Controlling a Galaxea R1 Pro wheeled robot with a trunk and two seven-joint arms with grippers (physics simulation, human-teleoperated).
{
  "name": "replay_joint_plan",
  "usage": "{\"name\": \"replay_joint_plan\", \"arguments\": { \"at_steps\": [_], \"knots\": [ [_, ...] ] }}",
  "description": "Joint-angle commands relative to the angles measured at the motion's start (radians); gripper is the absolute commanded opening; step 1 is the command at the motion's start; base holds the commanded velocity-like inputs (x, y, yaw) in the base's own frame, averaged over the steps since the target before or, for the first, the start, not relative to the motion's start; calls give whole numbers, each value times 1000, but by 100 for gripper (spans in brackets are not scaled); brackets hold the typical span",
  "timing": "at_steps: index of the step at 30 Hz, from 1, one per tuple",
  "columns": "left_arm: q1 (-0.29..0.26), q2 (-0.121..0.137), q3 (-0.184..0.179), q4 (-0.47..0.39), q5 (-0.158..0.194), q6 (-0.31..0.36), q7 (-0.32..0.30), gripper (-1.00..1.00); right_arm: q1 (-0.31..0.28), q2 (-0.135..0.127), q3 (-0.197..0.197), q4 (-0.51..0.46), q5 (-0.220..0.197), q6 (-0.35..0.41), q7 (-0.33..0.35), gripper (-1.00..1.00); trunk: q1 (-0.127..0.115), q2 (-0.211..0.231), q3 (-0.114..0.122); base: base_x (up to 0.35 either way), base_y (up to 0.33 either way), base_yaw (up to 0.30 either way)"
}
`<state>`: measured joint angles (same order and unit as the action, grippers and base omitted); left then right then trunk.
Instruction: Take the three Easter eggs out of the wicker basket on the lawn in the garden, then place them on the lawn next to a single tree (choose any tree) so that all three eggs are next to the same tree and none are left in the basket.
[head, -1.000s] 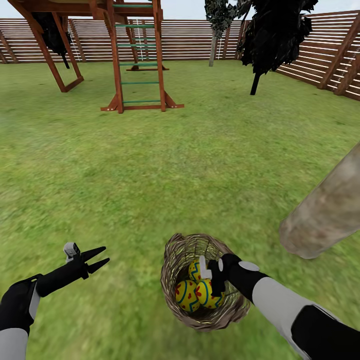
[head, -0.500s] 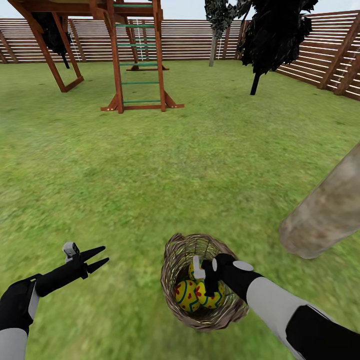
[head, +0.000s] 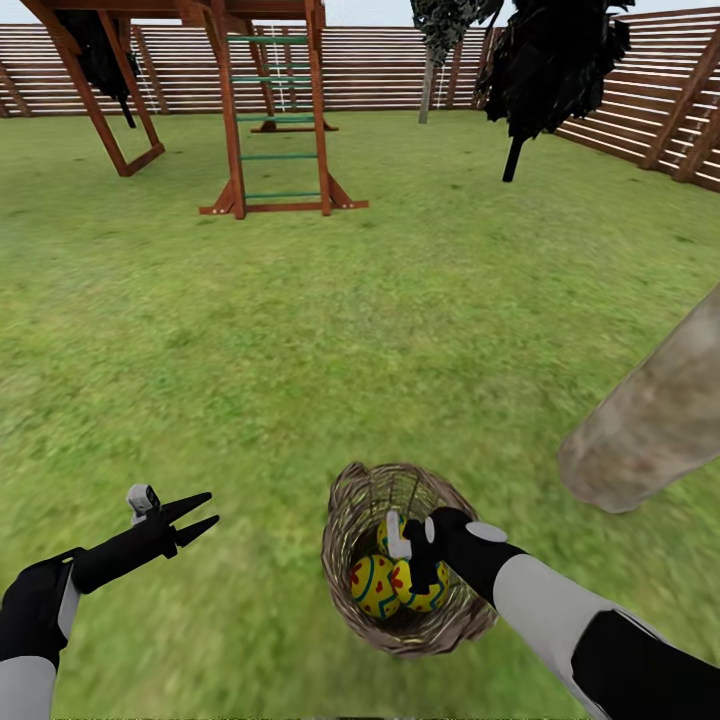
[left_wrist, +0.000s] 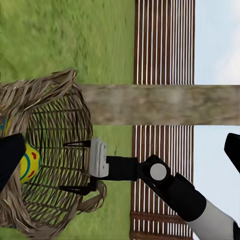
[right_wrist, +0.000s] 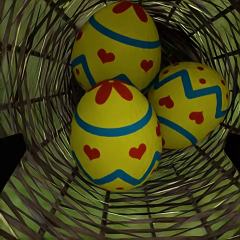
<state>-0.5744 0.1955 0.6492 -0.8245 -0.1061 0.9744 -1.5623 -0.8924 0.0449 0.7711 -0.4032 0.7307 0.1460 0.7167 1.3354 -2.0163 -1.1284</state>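
Right gripper (head: 405, 562), jaws spread, poised inside the wicker basket (head: 352, 505) — best centred over the nearest egg (right_wrist: 115, 137) before closing; left gripper (head: 198, 513) open, idle.

A fenced garden: lawn (head: 300, 330), wooden play set (head: 250, 110), slatted fence (head: 380, 70), trees.

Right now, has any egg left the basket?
No: the right wrist view shows all three eggs lying together inside the basket.
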Motion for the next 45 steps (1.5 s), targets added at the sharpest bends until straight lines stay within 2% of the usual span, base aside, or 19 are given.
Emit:
{"name": "replay_joint_plan", "arguments": {
  "at_steps": [1,8,10,13,15,45],
  "knots": [
    [-1,-1,3,-1,-10,10,-9,100,0,0,2,-4,4,4,4,100,0,0,-2,0,0,0],
    [-1,0,3,-2,-10,10,-9,100,-1,-2,-1,-9,4,5,-2,100,0,0,-13,0,0,0],
    [-1,0,3,-2,-10,10,-9,100,-2,-2,-17,-10,4,4,-2,100,0,0,-17,0,0,0],
    [-1,0,3,-2,-10,10,-9,100,-6,-1,-64,-11,6,4,-2,100,0,0,-21,0,0,0],
    [-1,0,3,-2,-10,10,-9,100,-7,-1,-72,-11,6,4,-2,100,0,0,-25,0,0,0],
    [1,1,3,-4,-10,12,-9,100,-8,-3,-78,-6,7,4,-3,100,0,0,-72,0,0,0]
  ]
}}
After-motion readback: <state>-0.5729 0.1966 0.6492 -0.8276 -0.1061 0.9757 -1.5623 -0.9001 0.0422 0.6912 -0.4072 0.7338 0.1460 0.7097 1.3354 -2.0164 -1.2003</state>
